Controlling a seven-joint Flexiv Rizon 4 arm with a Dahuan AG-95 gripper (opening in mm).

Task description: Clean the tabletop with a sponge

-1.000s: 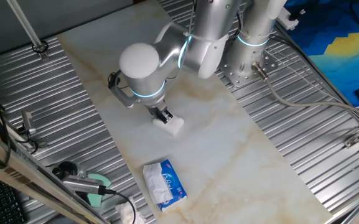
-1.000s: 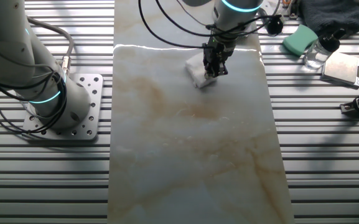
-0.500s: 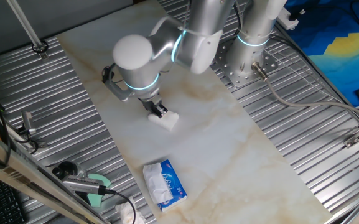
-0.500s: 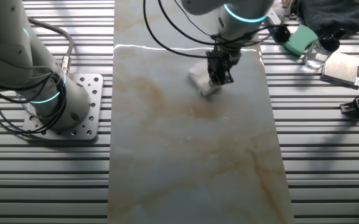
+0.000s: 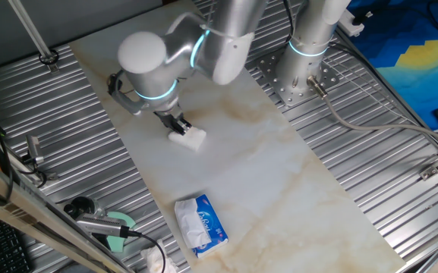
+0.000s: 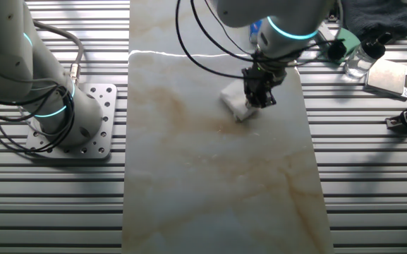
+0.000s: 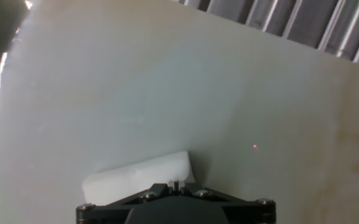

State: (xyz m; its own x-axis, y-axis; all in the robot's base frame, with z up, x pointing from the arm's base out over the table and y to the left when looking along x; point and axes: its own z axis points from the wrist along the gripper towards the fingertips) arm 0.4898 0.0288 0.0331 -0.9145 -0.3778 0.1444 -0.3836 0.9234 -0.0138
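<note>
Fingertips hidden in hand view, cut off behind the black gripper [image 7: 174, 208] body; the fixed views show the fingers [image 6: 260, 89] pinching the sponge [image 5: 187, 138] from above. Sponge is held against the tabletop [image 5: 279, 182], a glossy white slab w/ tan veins, ribbed grey metal desk [image 5: 370, 152] either side. Long axis approx. across the fingers' line, slanted to slab edges. Tissue pack [image 5: 200, 224] sits well apart.

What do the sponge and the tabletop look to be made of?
The sponge: likely soft white foam, matte, with slightly rumpled edges. The tabletop: marble-look slab, white with tan veins, glossy, showing a bright reflection line; real stone or laminate can't be told.
</note>
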